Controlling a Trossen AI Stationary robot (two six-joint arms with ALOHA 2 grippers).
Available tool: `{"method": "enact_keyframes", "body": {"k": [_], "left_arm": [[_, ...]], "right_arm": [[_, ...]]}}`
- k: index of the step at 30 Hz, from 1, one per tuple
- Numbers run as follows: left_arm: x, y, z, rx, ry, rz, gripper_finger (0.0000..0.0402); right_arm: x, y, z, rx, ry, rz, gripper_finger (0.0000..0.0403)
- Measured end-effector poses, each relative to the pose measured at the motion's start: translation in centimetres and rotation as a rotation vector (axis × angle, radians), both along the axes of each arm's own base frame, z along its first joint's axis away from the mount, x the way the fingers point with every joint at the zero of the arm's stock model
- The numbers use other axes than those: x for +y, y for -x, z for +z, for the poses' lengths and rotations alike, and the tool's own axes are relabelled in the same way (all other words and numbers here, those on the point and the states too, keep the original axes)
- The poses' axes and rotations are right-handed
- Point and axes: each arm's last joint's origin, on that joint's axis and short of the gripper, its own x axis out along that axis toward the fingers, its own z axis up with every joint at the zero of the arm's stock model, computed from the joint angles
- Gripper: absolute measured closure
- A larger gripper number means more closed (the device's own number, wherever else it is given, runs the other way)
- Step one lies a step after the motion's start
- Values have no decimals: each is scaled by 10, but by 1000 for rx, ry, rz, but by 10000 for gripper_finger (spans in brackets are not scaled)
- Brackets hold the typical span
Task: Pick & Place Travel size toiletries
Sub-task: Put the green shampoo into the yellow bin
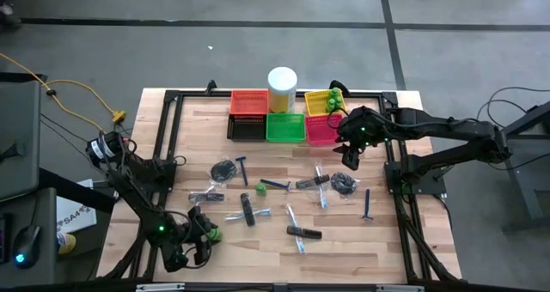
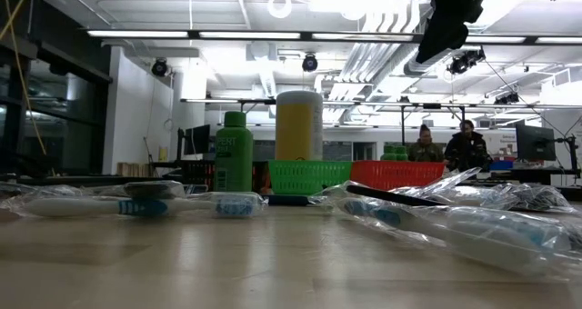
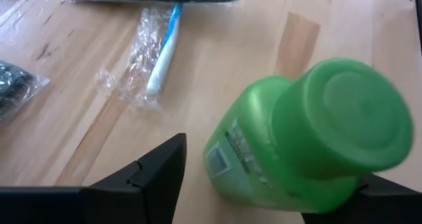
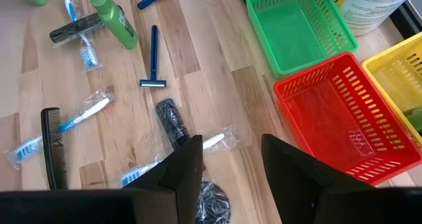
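A small green bottle (image 3: 316, 138) with a round cap stands between the open fingers of my left gripper (image 3: 273, 165), near the table's near-left corner (image 1: 204, 236); its base is hidden. My right gripper (image 1: 351, 159) hangs open and empty above the table beside the pink-red basket (image 4: 336, 112), high in the low view (image 2: 446, 27). Below it lie a wrapped toothbrush (image 4: 214, 141) and a dark coiled bundle (image 4: 211, 201). Razors (image 1: 241, 165), combs (image 1: 247, 210), wrapped toothbrushes (image 1: 292, 216) and another green bottle (image 1: 260, 189) are scattered over the middle of the table. My left gripper stands around the green bottle's body below the cap (image 3: 244, 165), coming from above at a slant. A gap shows between one finger (image 3: 158, 174) and the bottle. The bottle hides the other finger's face, so I cannot tell whether that finger touches it.
Coloured mesh baskets stand in a block at the far edge: orange (image 1: 248, 101), green (image 1: 285, 127), black (image 1: 247, 127), yellow (image 1: 322, 101) with green bottles in it. A tall white cylinder (image 1: 282, 86) stands behind them. People sit in the room beyond (image 2: 446, 145).
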Motion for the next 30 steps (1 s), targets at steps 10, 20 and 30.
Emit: {"method": "enact_keyframes", "body": {"k": [10, 20, 30], "left_arm": [[-2, -1, 1, -12, 21, 0, 313], [6, -11, 10, -20, 98, 75, 340], [56, -53, 51, -73, 127, 116, 340]], "right_arm": [[0, 0, 0, 0, 0, 1, 254], [2, -5, 3, -61, -60, 57, 254], [29, -56, 10, -356, -75, 246, 254]]}}
